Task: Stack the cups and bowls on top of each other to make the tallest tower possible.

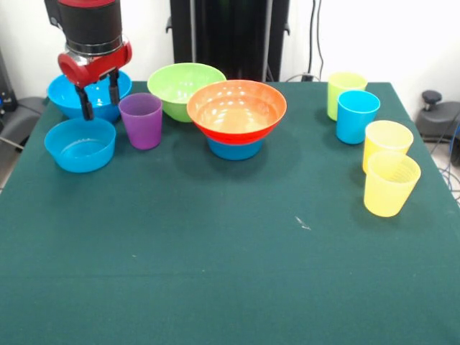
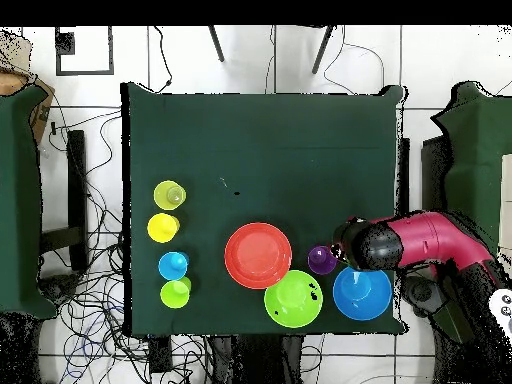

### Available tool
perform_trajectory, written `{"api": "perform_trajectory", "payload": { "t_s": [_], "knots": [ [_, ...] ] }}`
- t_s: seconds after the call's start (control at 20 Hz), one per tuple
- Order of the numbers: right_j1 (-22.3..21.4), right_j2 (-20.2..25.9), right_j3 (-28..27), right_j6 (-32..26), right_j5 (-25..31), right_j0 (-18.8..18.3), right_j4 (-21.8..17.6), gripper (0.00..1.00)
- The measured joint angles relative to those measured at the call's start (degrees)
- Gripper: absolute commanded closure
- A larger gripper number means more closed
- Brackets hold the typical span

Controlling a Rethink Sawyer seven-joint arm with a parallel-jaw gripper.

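My gripper [image 1: 99, 102] is open and empty, hanging over the near rim of the large blue bowl [image 1: 65, 97] at the left. A smaller blue bowl [image 1: 80, 145] sits just in front of it. The purple cup [image 1: 141, 121] stands upright on the table to the gripper's right. The wide orange bowl [image 1: 236, 108] rests on another small blue bowl [image 1: 236, 149] mid-table. The lime green bowl [image 1: 185, 86] stands behind them. At the right stand the lime green cup [image 1: 343, 88], the blue cup [image 1: 357, 116] and two yellow cups [image 1: 388, 138] [image 1: 391, 185].
The green table [image 1: 215, 273] stretches open in front. In the overhead view the arm [image 2: 425, 240] reaches in from the right, over the purple cup [image 2: 321, 259] and large blue bowl [image 2: 362, 293]. Cables lie on the floor around the table.
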Motion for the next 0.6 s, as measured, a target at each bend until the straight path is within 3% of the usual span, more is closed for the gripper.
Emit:
{"api": "perform_trajectory", "payload": {
  "t_s": [0.6],
  "knots": [
    [0.0, -1.6, 0.0, 0.0, 0.0, 0.0, 0.0, 0.00]
  ]
}}
